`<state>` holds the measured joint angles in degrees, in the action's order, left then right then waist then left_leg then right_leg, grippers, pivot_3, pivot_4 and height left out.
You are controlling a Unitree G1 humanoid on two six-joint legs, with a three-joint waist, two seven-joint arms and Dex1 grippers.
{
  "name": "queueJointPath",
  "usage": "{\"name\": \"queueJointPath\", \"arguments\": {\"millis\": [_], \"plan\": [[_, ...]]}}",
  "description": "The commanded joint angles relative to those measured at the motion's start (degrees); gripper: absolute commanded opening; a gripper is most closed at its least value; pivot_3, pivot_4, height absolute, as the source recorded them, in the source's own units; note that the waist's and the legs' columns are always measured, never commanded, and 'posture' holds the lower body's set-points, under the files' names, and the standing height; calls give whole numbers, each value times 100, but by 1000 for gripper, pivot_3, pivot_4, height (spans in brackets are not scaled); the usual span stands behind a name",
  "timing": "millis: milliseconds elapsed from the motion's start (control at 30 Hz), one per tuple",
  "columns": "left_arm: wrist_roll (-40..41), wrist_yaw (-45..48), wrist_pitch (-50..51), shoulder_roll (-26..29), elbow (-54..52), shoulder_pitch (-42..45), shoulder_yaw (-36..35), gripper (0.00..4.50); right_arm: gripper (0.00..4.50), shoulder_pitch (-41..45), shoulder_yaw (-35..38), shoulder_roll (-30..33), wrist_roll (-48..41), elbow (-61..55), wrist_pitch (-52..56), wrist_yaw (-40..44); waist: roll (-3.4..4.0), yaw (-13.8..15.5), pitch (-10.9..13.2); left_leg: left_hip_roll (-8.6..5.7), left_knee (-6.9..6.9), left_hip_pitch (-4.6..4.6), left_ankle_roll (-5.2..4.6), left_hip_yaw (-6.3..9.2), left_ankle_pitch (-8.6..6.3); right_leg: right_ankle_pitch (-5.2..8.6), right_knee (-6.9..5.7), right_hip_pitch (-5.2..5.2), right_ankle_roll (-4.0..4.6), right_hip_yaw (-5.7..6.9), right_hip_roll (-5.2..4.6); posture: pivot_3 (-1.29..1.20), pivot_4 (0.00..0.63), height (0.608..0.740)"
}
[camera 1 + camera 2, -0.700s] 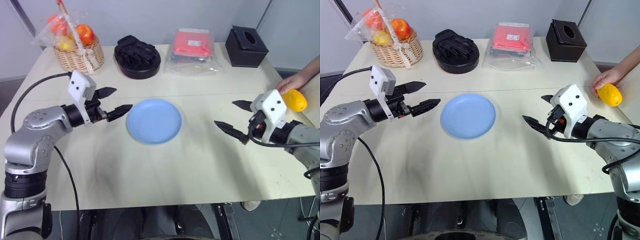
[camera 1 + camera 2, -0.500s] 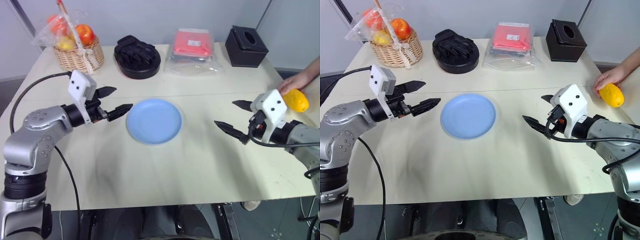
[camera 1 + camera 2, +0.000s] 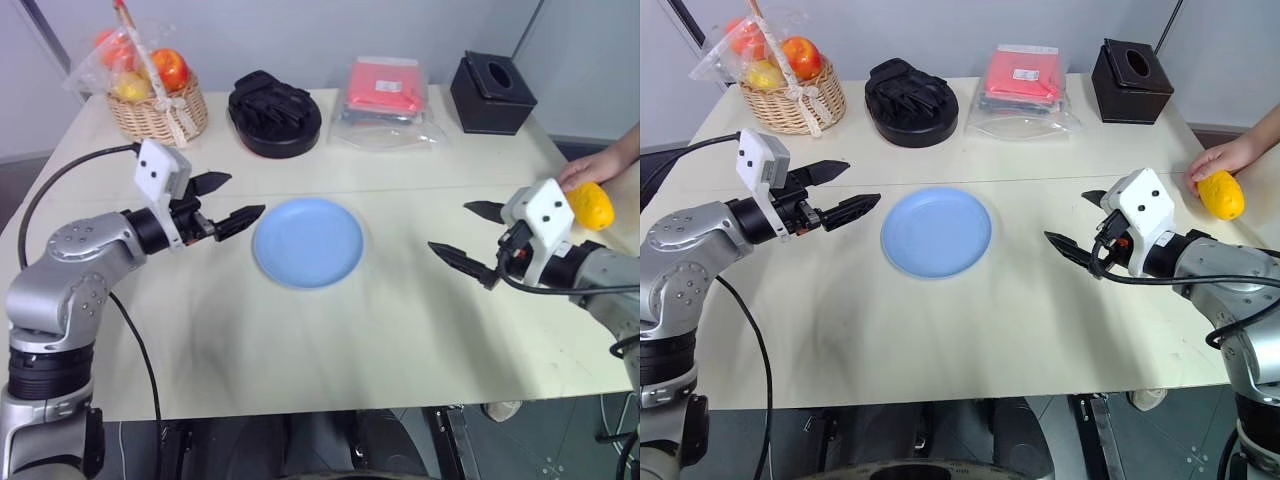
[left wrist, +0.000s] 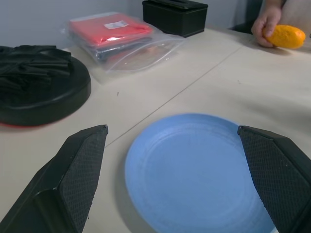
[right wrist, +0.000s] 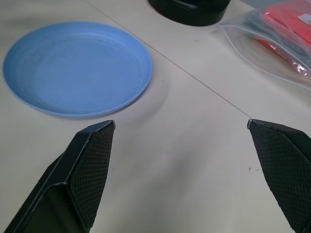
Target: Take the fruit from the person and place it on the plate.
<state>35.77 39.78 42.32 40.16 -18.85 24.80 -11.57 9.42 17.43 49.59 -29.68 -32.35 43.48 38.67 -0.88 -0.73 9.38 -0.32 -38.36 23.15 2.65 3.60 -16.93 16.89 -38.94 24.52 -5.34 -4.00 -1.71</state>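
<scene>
Basket [image 3: 788, 95], black tray [image 3: 911, 102], red pouch [image 3: 1023, 75], black box [image 3: 1131, 67] behind plate [image 3: 937, 231].

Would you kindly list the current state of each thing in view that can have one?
fruit: held in the person's hand, not handed over yet
plate: empty, flat on the table
left gripper: jaws open, holding nothing
right gripper: jaws open, holding nothing
wicker basket: upright, holding fruit wrapped in plastic

Lab-like test room — plain table [image 3: 330, 340], grey partition walls [image 3: 300, 30]
</scene>
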Motion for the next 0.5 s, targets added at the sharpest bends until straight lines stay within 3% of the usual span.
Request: {"name": "queueJointPath", "arguments": {"millis": [33,500], "plan": [[108,-11,12,70,-223,-9,-140,4469,4500,-29,240,75,-47,-196,-23,-30,0,1,0,0,0,0,0,0,0,0,0,0,0,0,0,0,150,740],[181,-8,17,109,-226,0,-146,4469,4500,-93,276,65,-89,-226,-30,-105,0,-1,0,0,0,0,0,0,0,0,9,0,0,0,0,0,150,740]]}}
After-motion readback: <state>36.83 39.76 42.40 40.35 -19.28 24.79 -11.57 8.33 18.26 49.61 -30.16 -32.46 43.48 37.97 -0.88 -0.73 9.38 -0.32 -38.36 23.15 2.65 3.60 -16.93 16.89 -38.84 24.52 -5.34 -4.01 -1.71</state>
